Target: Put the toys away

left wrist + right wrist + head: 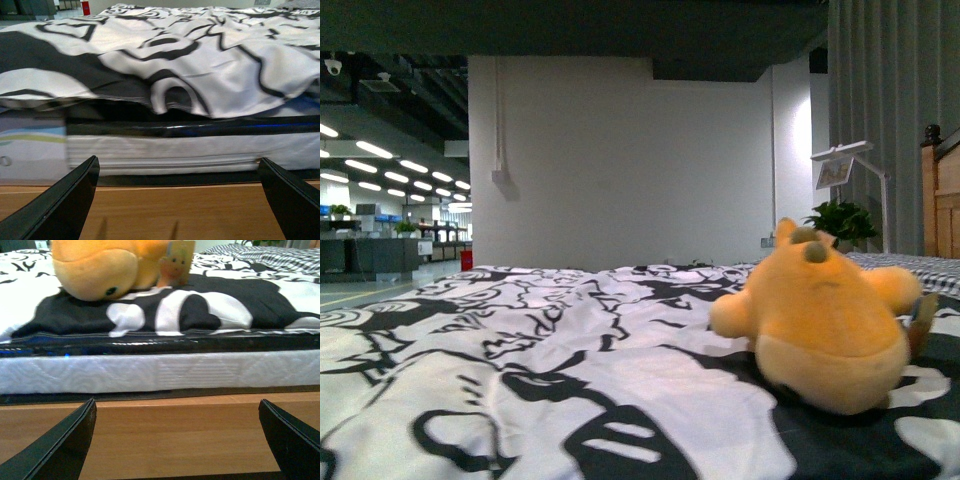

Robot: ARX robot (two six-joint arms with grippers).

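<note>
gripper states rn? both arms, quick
Left gripper: open, holding nothing.
Right gripper: open, holding nothing; the plush toy lies on the bed, apart from it.

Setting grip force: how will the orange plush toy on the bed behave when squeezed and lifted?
The plush toy looks fuzzy and rounded, so it will probably squash between jaws and sag. Likely light for its bulk. On the wrinkled bedspread, a push may topple it or bunch cloth rather than slide it.
</note>
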